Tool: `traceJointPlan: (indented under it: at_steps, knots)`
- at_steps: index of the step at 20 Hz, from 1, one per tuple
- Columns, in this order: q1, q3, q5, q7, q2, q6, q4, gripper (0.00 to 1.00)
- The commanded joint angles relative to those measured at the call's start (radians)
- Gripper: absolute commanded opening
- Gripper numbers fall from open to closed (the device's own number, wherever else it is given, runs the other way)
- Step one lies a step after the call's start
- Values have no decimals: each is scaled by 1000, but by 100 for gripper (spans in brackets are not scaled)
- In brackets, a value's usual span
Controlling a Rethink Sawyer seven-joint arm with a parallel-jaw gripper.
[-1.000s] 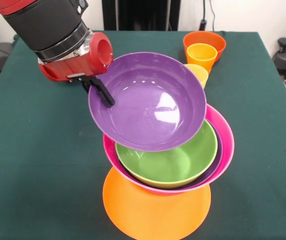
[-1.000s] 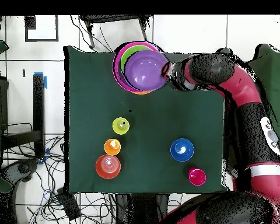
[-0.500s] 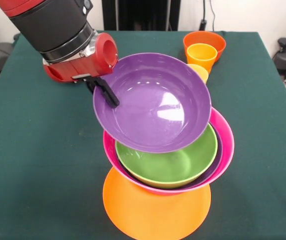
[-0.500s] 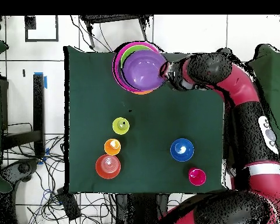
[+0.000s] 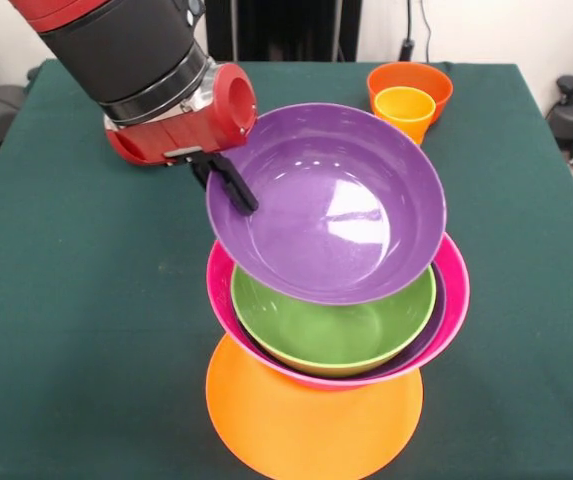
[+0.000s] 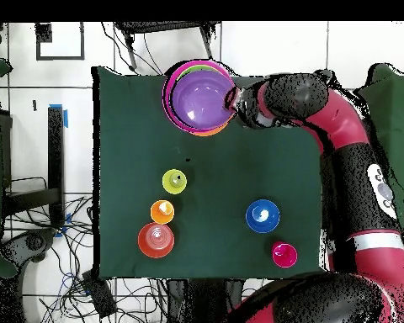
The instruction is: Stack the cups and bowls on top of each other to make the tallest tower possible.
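From the left, the gripper (image 5: pixel 228 182) pinches the left rim of the purple bowl (image 5: pixel 331 205), holding it tilted just above the green bowl (image 5: pixel 336 328) in the tower (image 5: pixel 446 300), slightly far-left of centre over the near bench (image 5: pixel 76 330).

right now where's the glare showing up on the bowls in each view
Front view: bright highlights sit on the inner wall of the purple bowl held by the gripper, with fainter sheen inside the green bowl. Overhead view: a pale patch inside the purple bowl and white glints in the blue bowl and the other small cups and bowls.
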Motion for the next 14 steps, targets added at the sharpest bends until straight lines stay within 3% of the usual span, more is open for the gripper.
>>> traceJointPlan:
  at_steps: [1,9,14]
  knots:
    - [57,23,30,44,-5,-22,-39,0]
    - [70,17,36,35,24,-41,-77,0]
    - [83,16,33,12,73,-34,-148,0]
